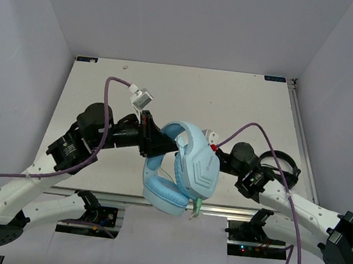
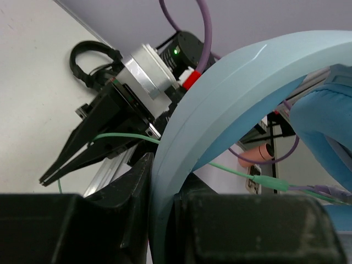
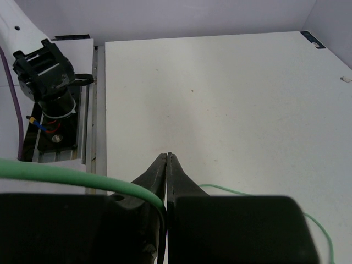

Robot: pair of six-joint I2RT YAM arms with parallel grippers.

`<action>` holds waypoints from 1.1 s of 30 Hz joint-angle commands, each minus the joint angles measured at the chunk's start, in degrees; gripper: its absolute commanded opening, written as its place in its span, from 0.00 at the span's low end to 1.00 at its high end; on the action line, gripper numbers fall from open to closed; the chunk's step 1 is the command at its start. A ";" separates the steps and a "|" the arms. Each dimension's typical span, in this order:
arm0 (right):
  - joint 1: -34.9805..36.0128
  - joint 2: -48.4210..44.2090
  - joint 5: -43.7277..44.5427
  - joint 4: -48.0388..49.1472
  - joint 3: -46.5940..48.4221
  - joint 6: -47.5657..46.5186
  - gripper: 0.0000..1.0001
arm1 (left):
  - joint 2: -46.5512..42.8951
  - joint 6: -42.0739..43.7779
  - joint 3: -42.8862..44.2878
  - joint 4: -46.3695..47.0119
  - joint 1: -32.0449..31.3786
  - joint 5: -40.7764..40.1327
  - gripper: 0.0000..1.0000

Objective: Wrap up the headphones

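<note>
The light blue headphones (image 1: 188, 165) hang above the table's near edge. My left gripper (image 1: 161, 144) is shut on their wide headband (image 2: 220, 110), which runs up between its two black fingers (image 2: 129, 190). My right gripper (image 3: 168, 157) is shut, and the pale green cable (image 3: 60, 174) runs down into its closed jaws. In the left wrist view the right gripper (image 2: 55, 174) points down to the left with the cable (image 2: 126, 137) entering it. The cable's plug (image 2: 269, 182) hangs free below the earcups (image 1: 164, 195). In the top view the headphones hide the right fingers.
Black headphones (image 1: 282, 167) lie on the table by the right arm. Purple camera cords (image 1: 106, 108) loop over both arms. The white table (image 1: 187, 95) stretches behind, with its near rail (image 3: 92, 110) at the edge and grey walls all round.
</note>
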 commanded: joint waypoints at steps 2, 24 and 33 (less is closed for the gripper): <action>-0.18 3.45 7.20 -7.27 7.35 -5.06 0.08 | 0.84 0.93 -1.67 3.86 -0.12 10.60 0.00; -13.41 7.55 11.92 -42.68 33.77 -6.82 0.08 | 11.85 12.16 -3.41 -25.73 -0.12 -38.22 0.00; -13.23 7.85 4.63 -46.95 34.90 -5.02 0.08 | 18.51 8.17 -0.88 -30.90 -0.20 -57.00 0.00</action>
